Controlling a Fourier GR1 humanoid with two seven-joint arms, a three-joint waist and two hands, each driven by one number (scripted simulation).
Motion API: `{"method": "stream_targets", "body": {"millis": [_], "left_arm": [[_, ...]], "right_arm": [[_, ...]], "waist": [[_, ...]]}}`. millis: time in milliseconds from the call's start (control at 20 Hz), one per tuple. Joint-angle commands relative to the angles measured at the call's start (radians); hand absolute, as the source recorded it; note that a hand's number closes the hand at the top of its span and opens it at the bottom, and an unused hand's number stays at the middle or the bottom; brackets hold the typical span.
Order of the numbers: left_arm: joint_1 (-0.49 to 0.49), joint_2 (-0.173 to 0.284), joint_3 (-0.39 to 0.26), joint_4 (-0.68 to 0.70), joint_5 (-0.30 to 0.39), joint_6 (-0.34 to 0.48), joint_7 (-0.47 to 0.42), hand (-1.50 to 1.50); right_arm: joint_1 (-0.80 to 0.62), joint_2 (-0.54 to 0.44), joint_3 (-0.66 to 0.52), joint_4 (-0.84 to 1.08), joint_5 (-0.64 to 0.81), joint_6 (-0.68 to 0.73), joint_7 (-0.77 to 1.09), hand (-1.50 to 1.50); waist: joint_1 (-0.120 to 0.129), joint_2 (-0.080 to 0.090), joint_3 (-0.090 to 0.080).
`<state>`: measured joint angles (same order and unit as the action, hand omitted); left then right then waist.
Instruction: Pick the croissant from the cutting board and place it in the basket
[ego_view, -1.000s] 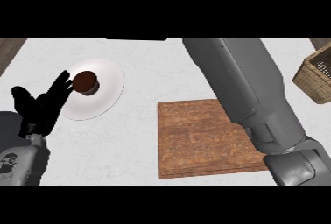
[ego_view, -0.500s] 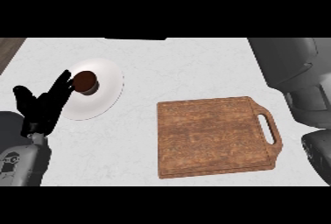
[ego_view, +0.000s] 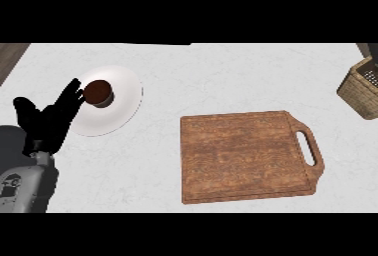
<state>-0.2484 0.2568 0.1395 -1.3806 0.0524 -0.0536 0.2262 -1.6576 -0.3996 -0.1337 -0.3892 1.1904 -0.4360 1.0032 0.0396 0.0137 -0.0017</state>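
The croissant is nowhere to be seen. The wooden cutting board (ego_view: 247, 156), which lies near the middle of the counter with its handle slot at the right, shows only bare wood grain across its whole top. Whether the pastry is already in the wicker basket (ego_view: 359, 89) cannot be told, since only the basket's near-left corner enters at the right edge, far of the board, and its inside is almost wholly cut off.

The right hand does not show at all, so nothing can be said of its fingers or of what it may carry. The left hand (ego_view: 50, 122) stands at the left edge with fingers straight and raised, open and holding nothing, at rest; its fingertips overlap the near-left rim of a white plate (ego_view: 125, 97). On that plate sits a small dark brown round thing (ego_view: 97, 92), perhaps a chocolate cake, which is no part of the task.

The basket lies to the right and a little farther than the board, well apart from the left hand and on the right arm's side. By that layout the right arm looks the natural one for any placing, though the croissant's long axis and its bearing from either hand cannot be judged here.
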Motion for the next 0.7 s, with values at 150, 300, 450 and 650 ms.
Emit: {"method": "stream_targets", "body": {"millis": [150, 300, 450, 650], "left_arm": [[-0.018, 0.01, 0.01, 0.012, 0.008, -0.013, 0.012, 0.0], [0.032, 0.018, 0.022, -0.018, 0.014, -0.018, -0.002, 0.0], [-0.02, -0.031, -0.025, 0.015, -0.044, 0.037, -0.013, 0.0], [0.006, -0.022, -0.004, 0.024, -0.019, 0.012, -0.019, 0.0]], "right_arm": [[0.036, -0.097, -0.01, 0.092, 0.049, -0.042, 0.034, 1.5], [0.028, -0.156, -0.03, 0.079, 0.033, 0.009, 0.023, 1.5], [0.061, -0.172, -0.054, 0.106, 0.012, -0.034, -0.059, 1.5], [0.151, -0.19, -0.072, 0.08, -0.016, -0.05, -0.123, 1.5]], "waist": [[-0.003, 0.002, 0.001], [-0.01, -0.007, 0.001], [-0.006, 0.002, 0.001], [-0.018, -0.004, 0.002]]}}
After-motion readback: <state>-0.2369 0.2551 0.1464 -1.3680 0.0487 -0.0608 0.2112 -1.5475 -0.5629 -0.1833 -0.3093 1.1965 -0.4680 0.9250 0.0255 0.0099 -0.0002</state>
